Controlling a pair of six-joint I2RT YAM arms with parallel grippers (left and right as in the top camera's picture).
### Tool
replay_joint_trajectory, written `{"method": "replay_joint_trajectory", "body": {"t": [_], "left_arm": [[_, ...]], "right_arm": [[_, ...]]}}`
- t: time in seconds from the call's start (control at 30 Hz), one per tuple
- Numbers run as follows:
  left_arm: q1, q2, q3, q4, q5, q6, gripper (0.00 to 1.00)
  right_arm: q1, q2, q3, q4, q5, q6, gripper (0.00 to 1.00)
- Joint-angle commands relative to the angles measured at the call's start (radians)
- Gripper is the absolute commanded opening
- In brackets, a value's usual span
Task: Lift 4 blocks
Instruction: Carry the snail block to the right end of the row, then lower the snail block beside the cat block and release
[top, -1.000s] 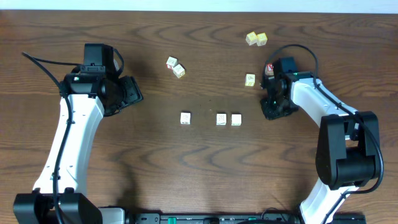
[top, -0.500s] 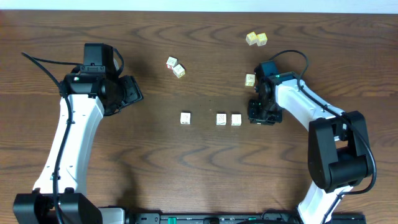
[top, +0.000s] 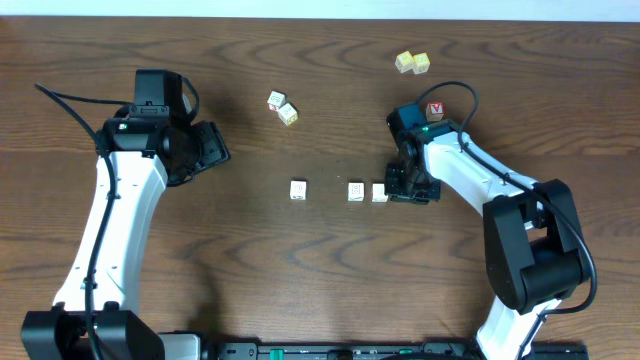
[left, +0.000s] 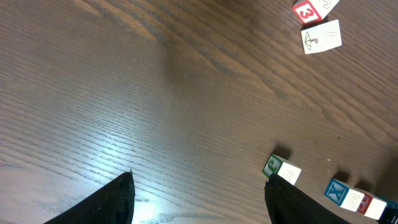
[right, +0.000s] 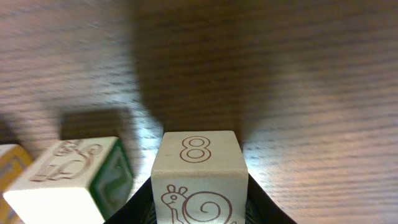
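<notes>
When looking down from overhead, starting big: dark wood table (top: 320, 290) filling the whole view. Then two white-and-black arms, left arm (top: 120, 200) bent up along the left side, right arm (top: 480, 180) stretched in toward the middle. Left gripper (top: 213, 148) well apart from every cube, jaws spread wide with nothing between them, mostly bare wood below in the wrist view, with a few cubes off to the right. Right gripper (top: 408, 187) down at the right end of the centre row, pinched onto a cream block (right: 198, 163) showing an 8 on top and a snail on the front face, dark fingers (right: 142, 208) hugging both sides. Can't tell whether sitting on the wood or just off it. Just beside it on the left, neighbour block (top: 380, 192) with a green side facing the wrist camera, then another block (top: 356, 191) just beside that one, then a last block (top: 298, 190) set a bit apart. Further up: pair of cubes (top: 276, 100) toward the left, two pale yellow cubes (top: 405, 62) near the far edge, and a red-faced cube (top: 434, 110) just behind the right arm.
</notes>
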Motion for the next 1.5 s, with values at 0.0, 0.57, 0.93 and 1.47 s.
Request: {"method": "replay_joint_trajectory", "body": {"t": [0.0,0.57,0.93,1.47], "left_arm": [[0.004,0.000,-0.002,0.000,0.009,0.013,0.68],[0.003,0.000,-0.002,0.000,0.009,0.013,0.68],[0.003,0.000,-0.002,0.000,0.009,0.013,0.68],[0.003,0.000,-0.002,0.000,0.009,0.013,0.68]], "right_arm": [[0.010,0.014,0.013,-0.015,0.022,0.018,0.19],[0.010,0.014,0.013,0.023,0.020,-0.039,0.21],[0.037,0.014,0.012,0.016,0.027,-0.058,0.25],[0.043,0.014,0.012,0.011,0.069,-0.064,0.34]]}}
